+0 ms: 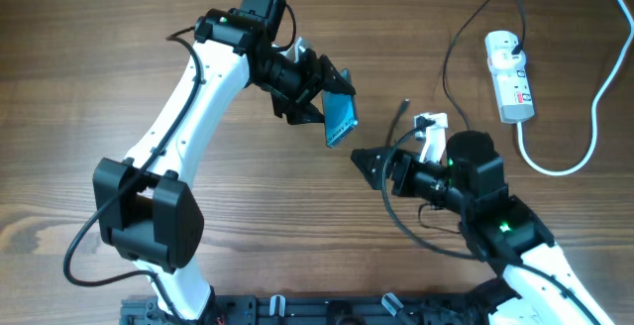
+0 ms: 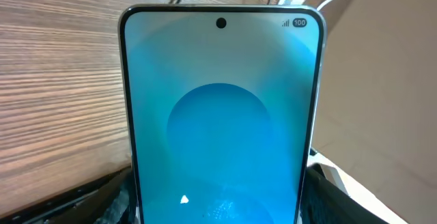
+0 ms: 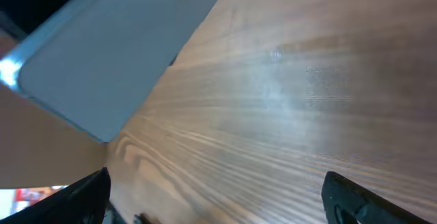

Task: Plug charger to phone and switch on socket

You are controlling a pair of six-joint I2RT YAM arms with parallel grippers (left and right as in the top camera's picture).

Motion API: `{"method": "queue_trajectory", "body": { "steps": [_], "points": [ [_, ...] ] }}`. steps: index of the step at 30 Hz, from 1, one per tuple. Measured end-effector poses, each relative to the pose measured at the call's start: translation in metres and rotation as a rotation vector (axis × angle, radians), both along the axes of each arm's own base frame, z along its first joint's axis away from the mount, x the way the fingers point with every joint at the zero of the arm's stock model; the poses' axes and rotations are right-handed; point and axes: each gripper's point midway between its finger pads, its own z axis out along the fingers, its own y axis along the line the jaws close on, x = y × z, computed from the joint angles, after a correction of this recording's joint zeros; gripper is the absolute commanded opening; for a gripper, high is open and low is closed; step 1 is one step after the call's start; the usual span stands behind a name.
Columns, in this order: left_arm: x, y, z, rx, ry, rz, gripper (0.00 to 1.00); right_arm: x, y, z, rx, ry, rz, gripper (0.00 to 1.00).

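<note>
Overhead, the left hand (image 1: 327, 102) grips the tilted phone (image 1: 342, 122), and the right hand (image 1: 365, 162) near it gapes apart, empty.

The phone (image 2: 220, 115) runs off the left wrist view's bottom edge.

Wood-grain table (image 1: 79, 67), a black rail (image 1: 327, 310) along its near edge.

The phone (image 1: 340, 119) sits in the left gripper (image 1: 330, 100), at eleven o'clock of the right gripper (image 1: 364, 164); the socket (image 1: 509, 77) lies well apart at the phone's three o'clock.
</note>
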Motion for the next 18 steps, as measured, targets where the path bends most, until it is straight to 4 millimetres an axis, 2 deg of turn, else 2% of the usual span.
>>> {"method": "queue_trajectory", "body": {
  "steps": [4, 8, 13, 18],
  "points": [
    [0.005, 0.007, -0.007, 0.049, -0.018, 0.016, 0.54, 0.003, -0.003, 0.003, -0.021, -0.039, -0.008, 0.99],
    [0.013, 0.022, -0.021, 0.166, -0.059, 0.043, 0.54, 0.001, 0.012, 0.017, -0.009, -0.129, 0.057, 0.99],
    [0.023, 0.028, -0.026, 0.219, -0.077, 0.09, 0.54, 0.013, 0.023, 0.035, -0.01, -0.231, -0.026, 1.0],
    [0.024, 0.029, -0.027, 0.233, -0.062, 0.118, 0.54, 0.036, 0.046, 0.022, -0.024, -0.252, -0.082, 0.93]
  ]
}}
